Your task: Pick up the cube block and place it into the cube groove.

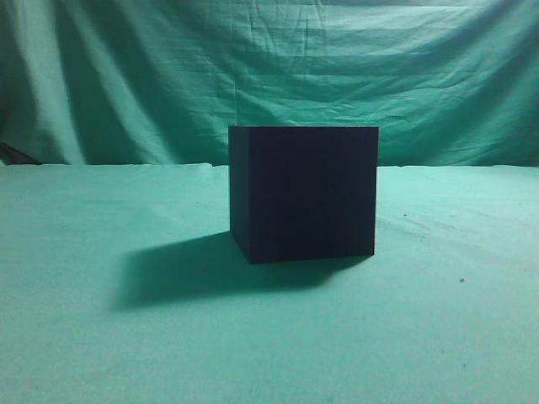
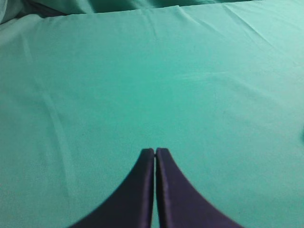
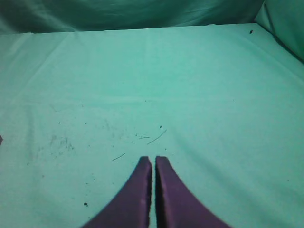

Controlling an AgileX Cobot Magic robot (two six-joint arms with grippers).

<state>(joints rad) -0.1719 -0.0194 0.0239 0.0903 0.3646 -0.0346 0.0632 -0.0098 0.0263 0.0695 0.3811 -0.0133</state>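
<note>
The cube groove (image 1: 303, 194), a large matte dark navy-black box, stands on the green cloth in the middle of the exterior view. Its top opening does not show from this height. The cube block is hidden or out of view in all three views. My left gripper (image 2: 155, 151) is shut and empty over bare green cloth in the left wrist view. My right gripper (image 3: 153, 159) is shut and empty over bare cloth in the right wrist view. Neither gripper nor arm shows in the exterior view.
Green cloth (image 1: 126, 337) covers the table, and a green curtain (image 1: 168, 67) hangs behind it. The box casts a shadow (image 1: 177, 269) to its left. Small dark specks and threads (image 3: 154, 137) lie on the cloth ahead of the right gripper.
</note>
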